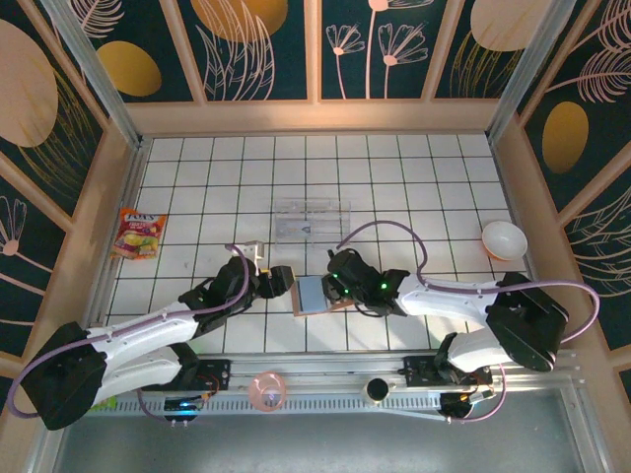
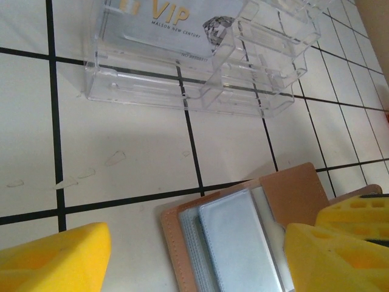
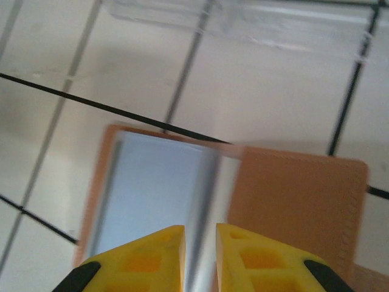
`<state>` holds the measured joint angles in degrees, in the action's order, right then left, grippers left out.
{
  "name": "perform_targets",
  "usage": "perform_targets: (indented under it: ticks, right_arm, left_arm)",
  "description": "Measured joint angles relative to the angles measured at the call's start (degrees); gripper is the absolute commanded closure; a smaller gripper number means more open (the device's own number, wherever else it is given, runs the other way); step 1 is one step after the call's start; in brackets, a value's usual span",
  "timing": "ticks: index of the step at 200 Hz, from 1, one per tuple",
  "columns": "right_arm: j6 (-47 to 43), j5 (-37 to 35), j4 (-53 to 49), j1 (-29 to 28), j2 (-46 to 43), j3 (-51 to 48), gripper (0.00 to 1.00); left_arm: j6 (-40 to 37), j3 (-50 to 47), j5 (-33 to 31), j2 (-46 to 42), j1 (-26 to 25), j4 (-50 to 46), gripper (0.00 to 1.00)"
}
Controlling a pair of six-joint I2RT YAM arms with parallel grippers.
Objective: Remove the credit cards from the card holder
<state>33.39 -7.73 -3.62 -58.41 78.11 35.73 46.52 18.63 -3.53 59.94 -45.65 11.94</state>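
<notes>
The card holder (image 1: 311,294) lies open and flat on the white tiled table (image 1: 414,177), between the two arms and just nearer than a clear plastic tray (image 1: 312,219). It is tan and leather-like, with stitching along its edges. A stack of smooth grey-blue sleeves covers its left half, and a plain tan flap (image 3: 298,194) forms the right. Opened out, its long side runs left to right across the table, slightly tilted, and the fold runs from near to far.

The left gripper (image 1: 281,279) sits at the holder's left edge with its yellow fingers (image 2: 55,258) spread wide. In the left wrist view, the sleeved half (image 2: 240,243) lies in the gap between them, apparently untouched.

The right gripper (image 3: 199,255) hangs over the fold from the right side. Its yellow fingers are drawn nearly together, with only a narrow slit left above a silvery sleeve edge. The view is blurred — whether they nip anything cannot be told.

The tray is hard and transparent with stepped compartments. A whitish card (image 2: 176,24) printed "VIP" in gold lies flat inside it. What the sleeves hold cannot be made out.
</notes>
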Motion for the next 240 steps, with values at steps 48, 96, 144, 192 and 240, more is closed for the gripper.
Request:
perform_targets:
  ticks: [48,96,144,192,240]
  right_arm:
    - [2.78,0.37,2.08,2.60,2.73,-4.55,0.88]
    - [4.52,0.44,7.34,3.37,4.15,-5.97,0.91]
    - [5.81,0.57,10.82,3.74,4.20,-7.41,0.95]
    - [6.45,0.74,12.48,4.00,4.59,-7.78,0.95]
    - [3.74,0.94,11.30,2.40,3.04,-7.52,0.64]
  left_arm:
    - [0.02,-0.44,0.35,1.18,0.00,0.85,0.24]
    - [0.28,-1.64,2.82,3.74,0.26,2.69,0.21]
    - [0.66,-4.02,6.71,8.09,0.26,9.05,0.28]
    - [0.31,-3.48,10.25,15.08,0.37,14.03,0.39]
    - [0.44,-2.03,10.36,15.69,0.52,13.09,0.31]
